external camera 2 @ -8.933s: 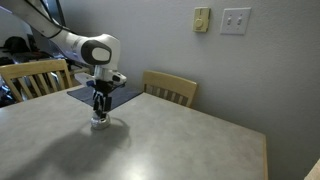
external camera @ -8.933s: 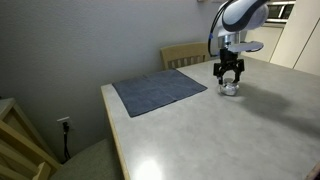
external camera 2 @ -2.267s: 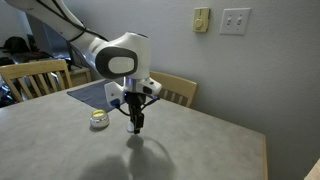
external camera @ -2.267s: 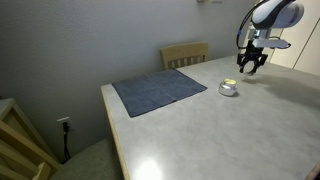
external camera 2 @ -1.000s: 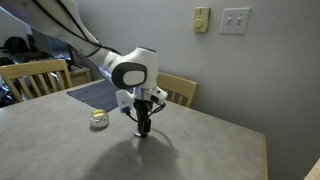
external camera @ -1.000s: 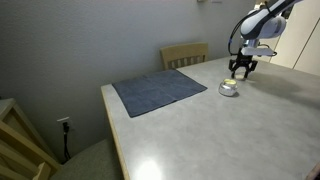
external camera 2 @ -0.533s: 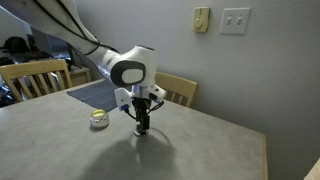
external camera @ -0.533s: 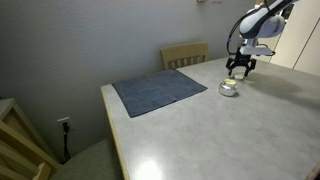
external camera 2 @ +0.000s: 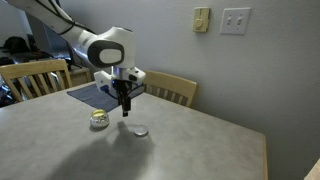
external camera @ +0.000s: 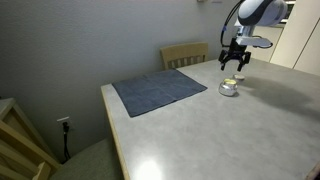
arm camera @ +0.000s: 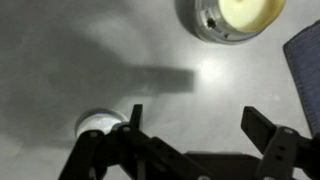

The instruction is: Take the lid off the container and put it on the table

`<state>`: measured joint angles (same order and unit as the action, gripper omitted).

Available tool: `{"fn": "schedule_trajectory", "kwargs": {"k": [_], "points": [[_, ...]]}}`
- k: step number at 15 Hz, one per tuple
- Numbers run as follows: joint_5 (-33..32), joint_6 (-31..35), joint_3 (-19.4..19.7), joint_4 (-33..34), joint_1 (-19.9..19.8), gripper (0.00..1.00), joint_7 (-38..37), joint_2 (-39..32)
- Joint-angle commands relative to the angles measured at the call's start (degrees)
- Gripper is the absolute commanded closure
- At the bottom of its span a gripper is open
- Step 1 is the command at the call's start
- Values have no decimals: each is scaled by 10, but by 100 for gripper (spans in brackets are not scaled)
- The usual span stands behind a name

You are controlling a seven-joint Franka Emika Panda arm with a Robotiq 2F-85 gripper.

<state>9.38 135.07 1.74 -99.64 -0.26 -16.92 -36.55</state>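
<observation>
Pale table (external camera 2: 205, 140), arm bent overhead, tool (external camera 2: 125, 110) pointing down, fingers spread, empty, hanging above lid (external camera 2: 138, 130) beside container (external camera 2: 99, 120)

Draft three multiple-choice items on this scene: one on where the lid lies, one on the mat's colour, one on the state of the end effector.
1. Where is the lid in relation to the container?
A. Seated on top of it
B. On the table, apart from it
C. On the mat

2. What colour is the mat?
A. Blue-grey
B. Red
C. Green

3. What state is the end effector in?
A. Shut on the lid
B. Open and empty, above the table
C. Shut on the container

Answers:
1 B, the lid sits on bare tabletop beside the uncovered container.
2 A, the cloth reads blue-grey in both exterior views.
3 B, the wrist view shows the fingers spread with nothing between them.
</observation>
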Motion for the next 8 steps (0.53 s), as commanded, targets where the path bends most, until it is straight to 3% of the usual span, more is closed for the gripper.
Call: {"fn": "schedule_trajectory", "kwargs": {"k": [1,3,4,8], "points": [[8,25,-6,-82,20,0,-7,70],[10,19,-11,-101,28,0,-11,90],[1,0,-6,-52,26,0,-8,54],[0,-1,-6,-56,29,0,-8,59]]}}
